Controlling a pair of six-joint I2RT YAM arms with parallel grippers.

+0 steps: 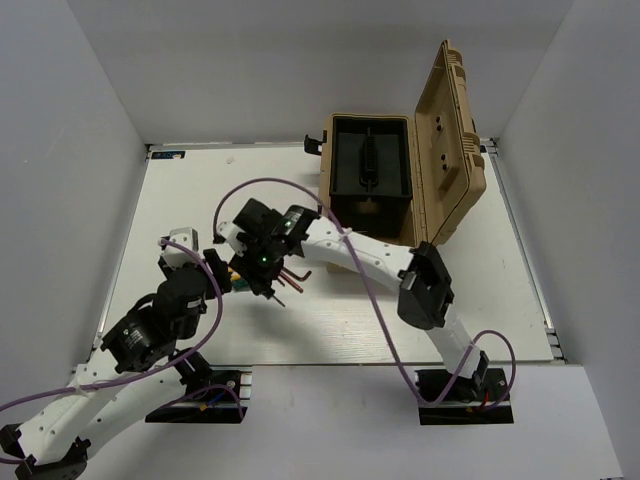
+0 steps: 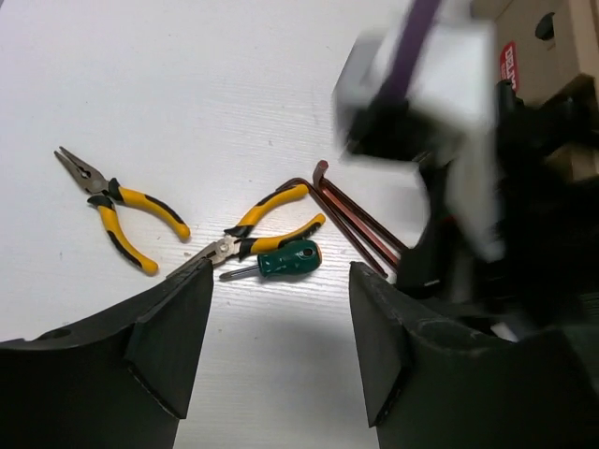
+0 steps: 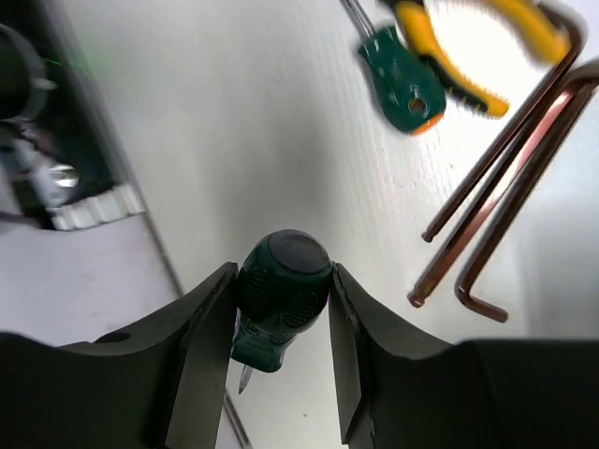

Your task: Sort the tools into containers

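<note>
Top view, table [image 1: 400,330]: white, with both arm bases at its near edge.
Top view, toolbox [image 1: 370,190]: tan, lid raised, at the far right of the table.
Top view, right claw [image 1: 266,278]: stretched across to left of centre, pointing down just beside the hex keys [image 1: 297,277]; its grip is hidden here.
Left wrist view, left claw [image 2: 281,309]: released, fingers wide apart with nothing between them, above the table.
Left wrist view, tools: long-nose pliers [image 2: 122,210] lie apart at the left. The second pliers [image 2: 267,224] touch the loose screwdriver [image 2: 290,260], and the hex keys lie to their right.
Left wrist view, right arm [image 2: 449,140]: blurred, above the hex keys.
Right wrist view, right claw: clenched on the green handle of the held screwdriver [image 3: 281,299], tip pointing down, above bare table.
Right wrist view, other tools: the loose screwdriver, yellow pliers handles and hex keys lie beyond, on the table.
</note>
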